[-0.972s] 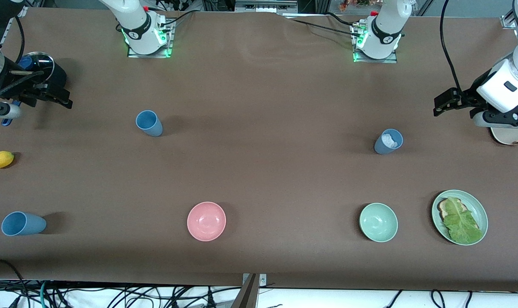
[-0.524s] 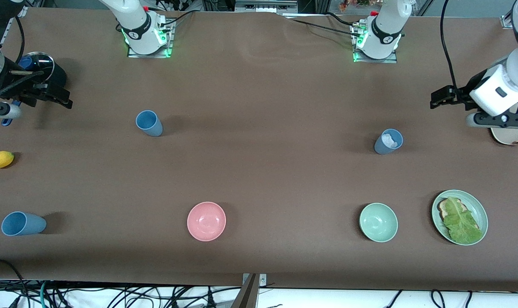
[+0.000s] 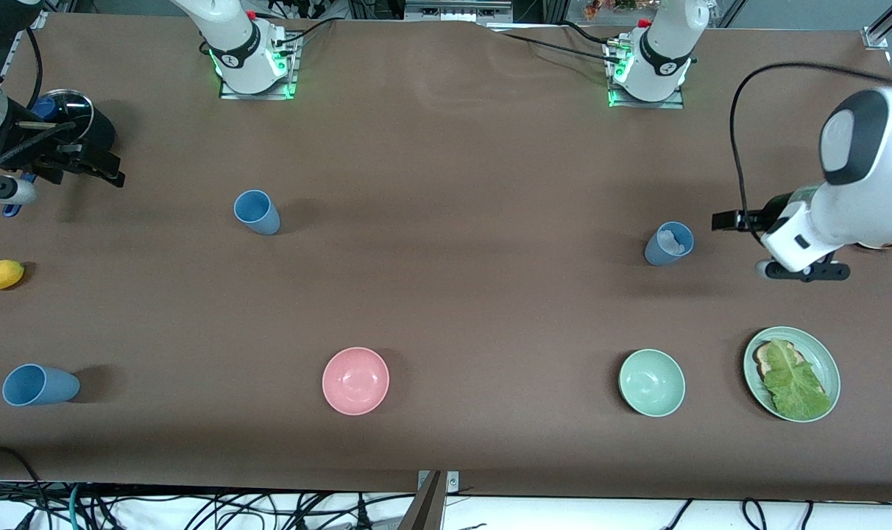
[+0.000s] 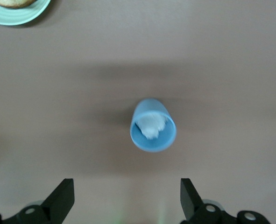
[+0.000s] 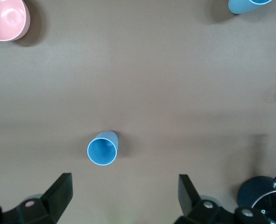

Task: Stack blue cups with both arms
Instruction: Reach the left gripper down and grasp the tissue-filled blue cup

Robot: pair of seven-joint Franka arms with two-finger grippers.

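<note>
A sky blue cup [image 3: 257,212] stands upright toward the right arm's end; it also shows in the right wrist view [image 5: 102,148]. A grey-blue cup [image 3: 669,244] with something crumpled and white inside stands toward the left arm's end, and shows in the left wrist view [image 4: 152,125]. Another blue cup [image 3: 40,385] sits nearer the camera at the right arm's end. My left gripper [image 3: 722,221] is open and empty, still well above the table and short of the grey-blue cup [image 4: 126,200]. My right gripper [image 3: 111,173] is open and empty, waiting at the right arm's end [image 5: 123,196].
A pink bowl [image 3: 355,380], a pale green bowl [image 3: 651,383] and a green plate [image 3: 829,368] with bread and lettuce lie nearer the camera. A yellow fruit [image 3: 1,274] and a dark round container [image 3: 78,121] sit at the right arm's end.
My left arm has swung down and inward, bringing its open gripper nearer the grey-blue cup, but still high above the table. The right arm and the cups have not moved.
</note>
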